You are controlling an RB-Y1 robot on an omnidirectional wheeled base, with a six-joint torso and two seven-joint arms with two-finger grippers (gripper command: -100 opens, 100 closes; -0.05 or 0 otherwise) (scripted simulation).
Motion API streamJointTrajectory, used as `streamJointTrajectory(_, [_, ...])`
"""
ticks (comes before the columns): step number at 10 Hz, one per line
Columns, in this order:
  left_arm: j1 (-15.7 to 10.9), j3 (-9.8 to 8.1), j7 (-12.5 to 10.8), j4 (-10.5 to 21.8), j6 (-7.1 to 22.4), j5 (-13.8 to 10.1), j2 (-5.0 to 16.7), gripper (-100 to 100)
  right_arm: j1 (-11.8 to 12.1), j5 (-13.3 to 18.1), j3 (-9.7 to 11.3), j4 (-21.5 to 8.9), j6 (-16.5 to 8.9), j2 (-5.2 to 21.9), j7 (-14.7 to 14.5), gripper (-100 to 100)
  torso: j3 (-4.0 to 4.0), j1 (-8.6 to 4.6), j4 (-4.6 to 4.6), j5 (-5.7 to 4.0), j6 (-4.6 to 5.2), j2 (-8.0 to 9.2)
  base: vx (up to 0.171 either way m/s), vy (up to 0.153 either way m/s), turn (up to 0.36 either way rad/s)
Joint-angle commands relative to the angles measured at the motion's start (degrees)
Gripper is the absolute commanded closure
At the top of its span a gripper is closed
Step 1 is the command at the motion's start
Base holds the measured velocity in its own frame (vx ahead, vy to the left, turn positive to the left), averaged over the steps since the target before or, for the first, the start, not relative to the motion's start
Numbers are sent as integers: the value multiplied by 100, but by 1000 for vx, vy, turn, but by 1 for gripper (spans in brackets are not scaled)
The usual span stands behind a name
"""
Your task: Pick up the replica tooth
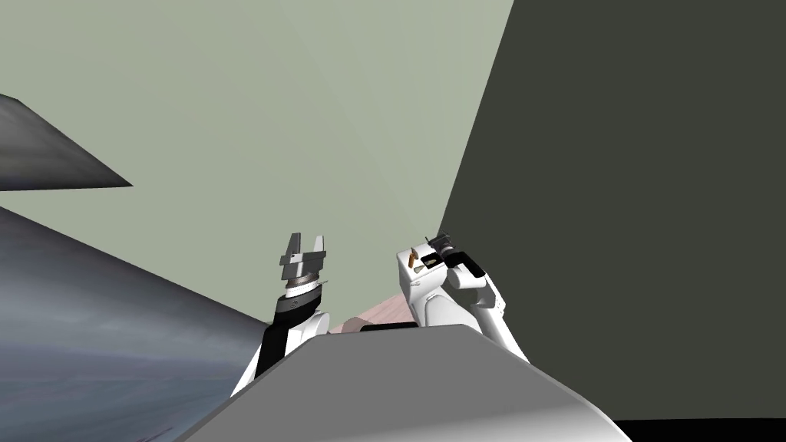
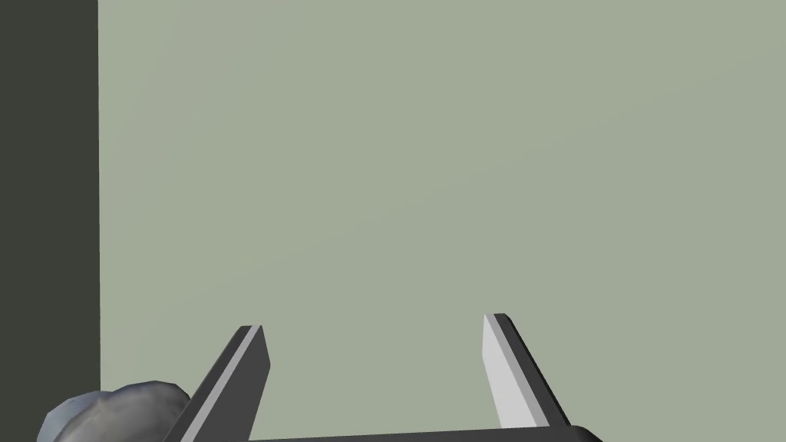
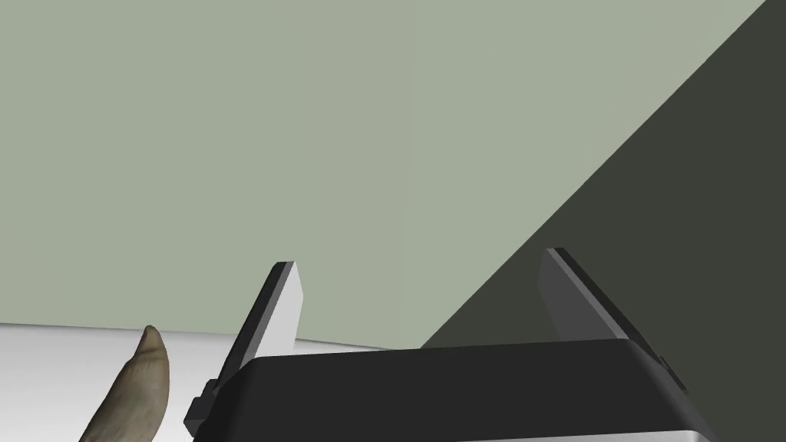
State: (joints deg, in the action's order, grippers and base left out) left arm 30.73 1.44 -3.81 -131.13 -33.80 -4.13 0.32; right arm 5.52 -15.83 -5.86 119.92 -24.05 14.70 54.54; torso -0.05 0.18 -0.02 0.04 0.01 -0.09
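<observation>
Right wrist view: replica tooth (image 3: pixel 134 391) sits on white surface (image 3: pixel 46 345) just beside open right pincer (image 3: pixel 420 258), outside its fingers (image 3: pixel 282 307); closing now would likely miss or knock it. Left pincer (image 1: pixel 307 239), head-view centre, open.

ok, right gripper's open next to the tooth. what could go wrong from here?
1. The tooth lies outside the open right gripper, beside one finger. Shutting now would likely catch nothing.
2. While swinging over to centre on it, that finger could nudge the tapered tooth along the white surface, and it may roll away.
</observation>
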Motion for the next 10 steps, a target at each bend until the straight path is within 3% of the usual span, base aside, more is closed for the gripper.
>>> streamJointTrajectory(1, [0,0,0,0,0,0,0,0,-142,-71,-191,-159,-207,191,66,-100,0,0,0,0,0,0,11,49,31])
streamJointTrajectory(5, [0,0,0,0,0,0,0,0,-560,-302,-730,-647,-799,764,252,-100,0,1,0,0,0,0,17,50,58])
streamJointTrajectory(6, [0,0,0,0,0,0,0,0,-560,-302,-730,-647,-805,764,252,-100,0,5,0,1,-1,-1,11,41,25])
streamJointTrajectory(8, [0,0,0,0,0,0,0,0,-789,-446,-1014,-951,-1160,1076,359,-100,3,-2,1,-1,1,6,7,47,76])
streamJointTrajectory(9, [0,0,0,0,0,0,0,0,-789,-446,-1014,-951,-1164,1076,359,-100,2,4,1,0,-1,4,9,41,27])
streamJointTrajectory(10, [0,0,0,0,0,0,0,0,-904,-524,-1153,-1120,-1357,1232,415,-100,3,0,1,0,2,5,11,49,55])
